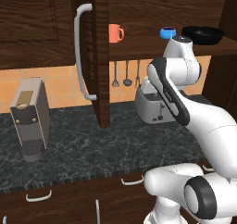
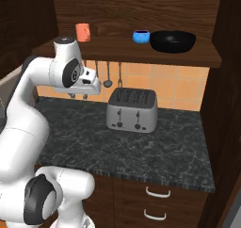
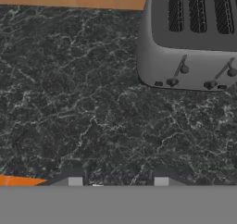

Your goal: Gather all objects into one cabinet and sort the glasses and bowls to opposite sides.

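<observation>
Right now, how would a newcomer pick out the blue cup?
Find the open cabinet shelf above the toaster. The blue cup sits there, just left of the wide black bowl. It is small, bright blue and handleless, unlike the orange mug farther left.

A coral mug (image 1: 115,33), blue cup (image 1: 167,32) and black bowl (image 1: 203,35) are carried on the cabinet shelf (image 1: 139,48). A toaster (image 2: 132,110) and coffee machine (image 1: 30,118) are supported by the dark counter (image 1: 92,149).

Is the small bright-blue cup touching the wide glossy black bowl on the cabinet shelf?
Apart. The right base view shows a sliver of wood between the small bright-blue cup and the wide glossy black bowl.
</observation>
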Available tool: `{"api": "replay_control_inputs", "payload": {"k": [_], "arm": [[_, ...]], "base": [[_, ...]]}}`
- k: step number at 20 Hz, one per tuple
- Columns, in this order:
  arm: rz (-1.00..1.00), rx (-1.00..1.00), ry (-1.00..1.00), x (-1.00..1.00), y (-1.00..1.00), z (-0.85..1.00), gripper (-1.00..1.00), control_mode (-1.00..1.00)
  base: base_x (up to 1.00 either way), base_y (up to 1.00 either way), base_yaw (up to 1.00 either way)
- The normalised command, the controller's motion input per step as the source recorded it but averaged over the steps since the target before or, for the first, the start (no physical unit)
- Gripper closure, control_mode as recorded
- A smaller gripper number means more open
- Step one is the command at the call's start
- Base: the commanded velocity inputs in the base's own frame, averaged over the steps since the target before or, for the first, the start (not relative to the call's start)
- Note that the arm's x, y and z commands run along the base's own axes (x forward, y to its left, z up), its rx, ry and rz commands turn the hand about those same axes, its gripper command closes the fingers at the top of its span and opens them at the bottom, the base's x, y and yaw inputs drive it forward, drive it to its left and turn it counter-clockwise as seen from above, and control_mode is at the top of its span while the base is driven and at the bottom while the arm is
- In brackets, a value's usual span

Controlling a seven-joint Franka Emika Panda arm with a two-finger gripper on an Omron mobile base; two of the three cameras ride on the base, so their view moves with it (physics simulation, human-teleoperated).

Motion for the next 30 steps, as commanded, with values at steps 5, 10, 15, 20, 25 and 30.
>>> {"api": "replay_control_inputs", "payload": {"k": [5,10,15,20,25,30], "arm": [[0.0,0.0,-0.05,-0.48,-0.02,0.01,-1.0,-1.0],[-0.07,0.0,-0.04,-0.58,0.0,0.36,-1.0,-1.0],[-0.09,0.0,-0.05,-0.92,-0.08,0.33,-1.0,-1.0],[-0.01,0.0,-0.09,-0.92,-0.18,0.24,-1.0,-1.0],[0.0,0.0,-0.07,-0.82,-0.08,0.15,-1.0,-1.0],[0.0,0.0,-0.04,-0.29,0.11,0.17,-1.0,-1.0]], "base": [[0.0,0.0,0.0],[0.0,0.0,0.0],[0.0,0.0,0.0],[0.0,0.0,0.0],[0.0,0.0,0.0],[0.0,0.0,0.0]]}}
